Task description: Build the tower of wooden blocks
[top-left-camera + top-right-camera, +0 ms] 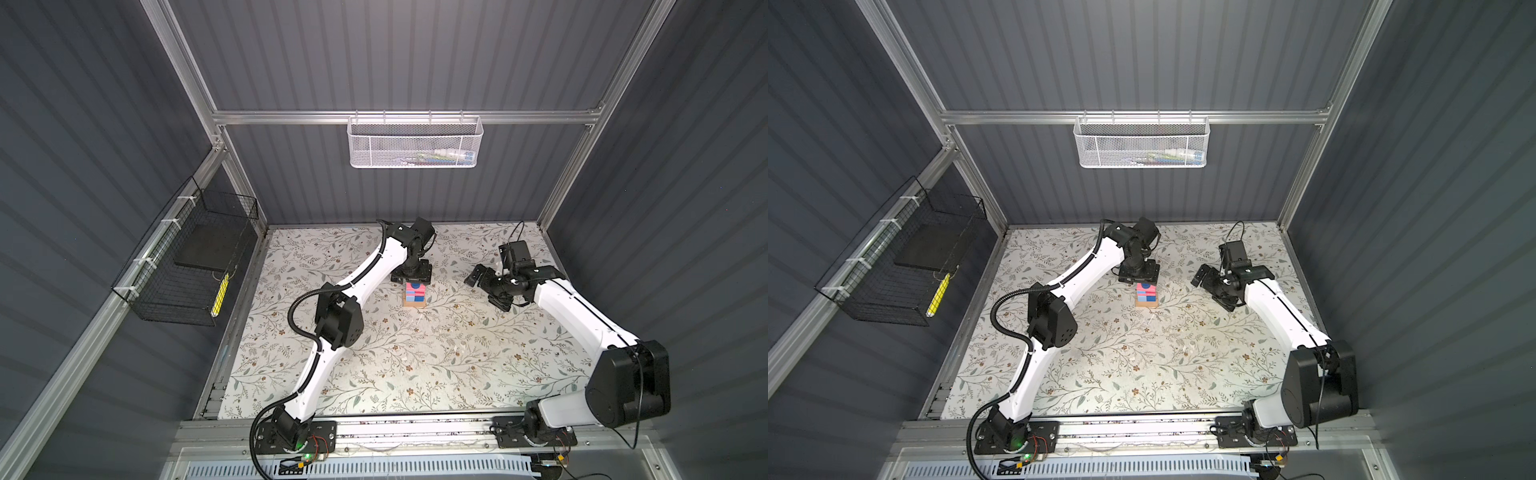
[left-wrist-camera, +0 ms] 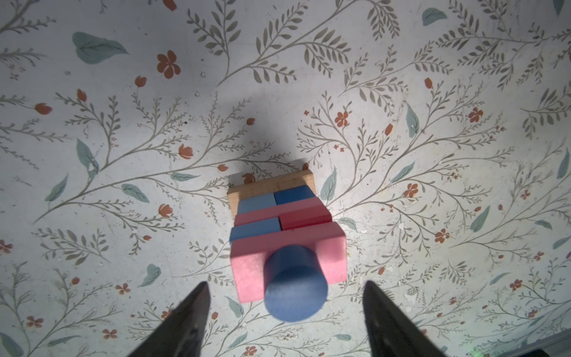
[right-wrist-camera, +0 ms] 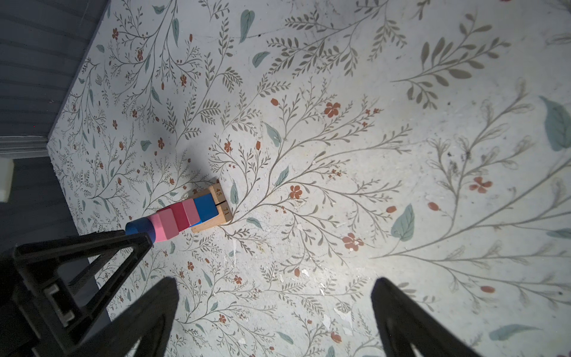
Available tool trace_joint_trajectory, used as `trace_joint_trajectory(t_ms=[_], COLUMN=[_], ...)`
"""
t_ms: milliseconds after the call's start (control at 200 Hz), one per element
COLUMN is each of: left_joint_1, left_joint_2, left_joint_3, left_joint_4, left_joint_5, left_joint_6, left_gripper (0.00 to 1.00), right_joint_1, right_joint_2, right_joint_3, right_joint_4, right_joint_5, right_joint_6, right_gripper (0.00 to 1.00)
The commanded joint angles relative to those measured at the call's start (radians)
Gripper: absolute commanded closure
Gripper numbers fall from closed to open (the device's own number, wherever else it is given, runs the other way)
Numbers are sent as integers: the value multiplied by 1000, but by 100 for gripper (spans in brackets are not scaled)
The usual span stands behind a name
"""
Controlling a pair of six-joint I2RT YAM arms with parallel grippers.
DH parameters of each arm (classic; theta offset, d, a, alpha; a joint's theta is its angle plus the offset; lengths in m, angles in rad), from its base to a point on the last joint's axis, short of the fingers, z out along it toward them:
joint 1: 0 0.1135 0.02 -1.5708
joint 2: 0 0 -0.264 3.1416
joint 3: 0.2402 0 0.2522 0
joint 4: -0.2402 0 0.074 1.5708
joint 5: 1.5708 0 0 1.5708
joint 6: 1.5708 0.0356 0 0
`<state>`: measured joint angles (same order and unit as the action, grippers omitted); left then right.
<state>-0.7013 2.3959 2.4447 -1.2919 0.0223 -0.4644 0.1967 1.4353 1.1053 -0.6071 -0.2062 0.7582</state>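
Probably light, stiff, merely stacked, the tower (image 2: 290, 238) would topple easily; take the disc (image 2: 295, 287) by its round sides. Left fingers (image 2: 188, 324) and right fingers (image 3: 148, 318) gape, empty.

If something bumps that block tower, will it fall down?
Probably, yes. The tower is tall and narrow, with blocks stacked in several layers on a tan base, so a sideways push would likely tip it. The round blue piece on top stands on its flat end, but might roll if knocked off.
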Motion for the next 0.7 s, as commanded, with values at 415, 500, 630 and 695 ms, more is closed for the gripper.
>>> trace_joint_trajectory(t_ms=[415,500,630,695], left_joint_1=[11,16,23,25], left_joint_2=[-541,-671,-871,-964], left_joint_3=[-331,-475,-685,-789], left_joint_4=[178,270,435,504], left_joint_5=[-311,-385,-500,-591], left_joint_6=[30,36,50,59], left_gripper=[0,0,0,0], right_joint_1=[-33,-36,-40,-42], right_joint_2=[-182,-227,-288,-310], right_joint_3=[117,120,100,50], right_joint_4=[-170,-171,-135,-77], right_joint_5=[221,334,494,562], right_joint_6=[-86,-113,-193,-243], right_gripper=[1,1,1,1])
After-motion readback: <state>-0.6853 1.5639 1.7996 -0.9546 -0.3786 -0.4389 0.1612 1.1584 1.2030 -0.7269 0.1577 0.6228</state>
